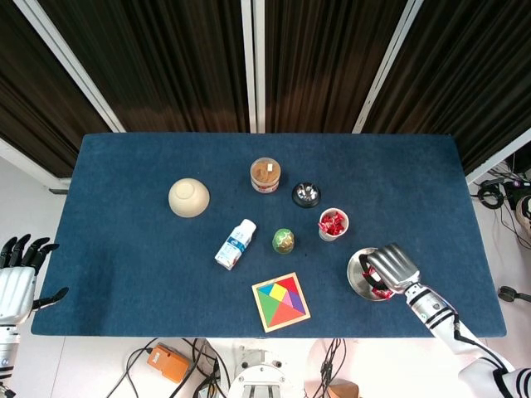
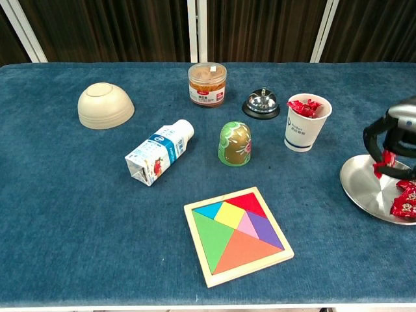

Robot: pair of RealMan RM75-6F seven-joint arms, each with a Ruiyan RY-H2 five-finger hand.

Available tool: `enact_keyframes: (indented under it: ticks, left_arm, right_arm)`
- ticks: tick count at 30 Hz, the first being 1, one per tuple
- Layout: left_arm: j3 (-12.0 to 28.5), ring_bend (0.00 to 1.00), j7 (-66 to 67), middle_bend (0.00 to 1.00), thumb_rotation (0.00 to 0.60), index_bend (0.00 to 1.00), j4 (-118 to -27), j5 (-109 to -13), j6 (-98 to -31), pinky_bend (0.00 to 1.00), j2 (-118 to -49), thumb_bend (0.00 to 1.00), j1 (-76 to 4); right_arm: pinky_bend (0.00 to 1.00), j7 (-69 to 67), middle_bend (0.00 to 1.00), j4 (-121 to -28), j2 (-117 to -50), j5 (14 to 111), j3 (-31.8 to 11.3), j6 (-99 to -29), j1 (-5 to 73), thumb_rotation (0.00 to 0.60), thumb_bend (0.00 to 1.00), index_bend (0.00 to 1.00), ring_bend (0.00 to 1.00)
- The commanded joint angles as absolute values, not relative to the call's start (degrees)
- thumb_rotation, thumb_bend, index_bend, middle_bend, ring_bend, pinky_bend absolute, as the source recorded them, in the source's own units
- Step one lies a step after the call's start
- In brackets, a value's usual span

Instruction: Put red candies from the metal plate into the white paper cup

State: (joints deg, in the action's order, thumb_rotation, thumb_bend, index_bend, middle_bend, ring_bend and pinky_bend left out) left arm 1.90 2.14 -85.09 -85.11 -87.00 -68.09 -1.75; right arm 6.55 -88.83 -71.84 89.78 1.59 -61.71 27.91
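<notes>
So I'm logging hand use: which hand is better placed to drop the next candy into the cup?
The right hand. It already pinches a red candy above the plate, just beside the cup. The left hand hangs open off the table's far left edge, holding nothing.

Even, bright overhead light, soft short shadows, mild glare on metal plate [image 2: 364, 188] and bell [image 2: 260, 101], both views sharp
</notes>
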Motion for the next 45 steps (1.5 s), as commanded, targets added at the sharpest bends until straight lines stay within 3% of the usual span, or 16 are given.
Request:
enact_keyframes:
  ticks: [1,8,13,29,45]
  left_arm:
    - [2.0,0.03,2.28,0.15,0.6,0.23,-85.3,-85.07,-87.0,0.0,-67.97,0.0,-1.83]
    - [2.04,0.03,2.88,0.15,0.6,0.23,-85.93,-85.04,-86.7,0.0,-67.92,0.0,-2.08]
    - [2.02,0.03,3.16,0.15,0.6,0.23,-86.14,-84.61,-86.46,0.0,-67.77,0.0,-2.03]
    - [2.08,0.03,2.95,0.15,0.6,0.23,-85.64,-84.14,-85.77,0.0,-67.95,0.0,-2.31]
    - [2.05,0.03,2.81,0.15,0.6,0.23,-85.52,-84.34,-86.07,0.0,-68.01,0.0,-2.29]
  right_arm:
    - [1.0,5.12,0.96,-91.52,-69.47,90.07,-2.14,-64.51,28.98,0.6,0.61,0.74,1.0]
    - [1.0,4.22,0.96,-90.17,-71.18,82.22,-9.26,-58.7,34.76,0.6,0.61,0.71,1.0]
    - [1.0,4.97,0.96,-85.85,-75.92,78.51,-10.79,-54.08,38.43,0.6,0.61,0.69,1.0]
    - [1.0,4.29,0.96,-78.74,-82.74,76.74,-9.95,-52.37,40.9,0.6,0.6,0.66,1.0]
    - [1.0,3.25,0.96,-79.95,-81.14,78.52,-8.97,-55.93,39.48,0.6,0.49,0.45,1.0]
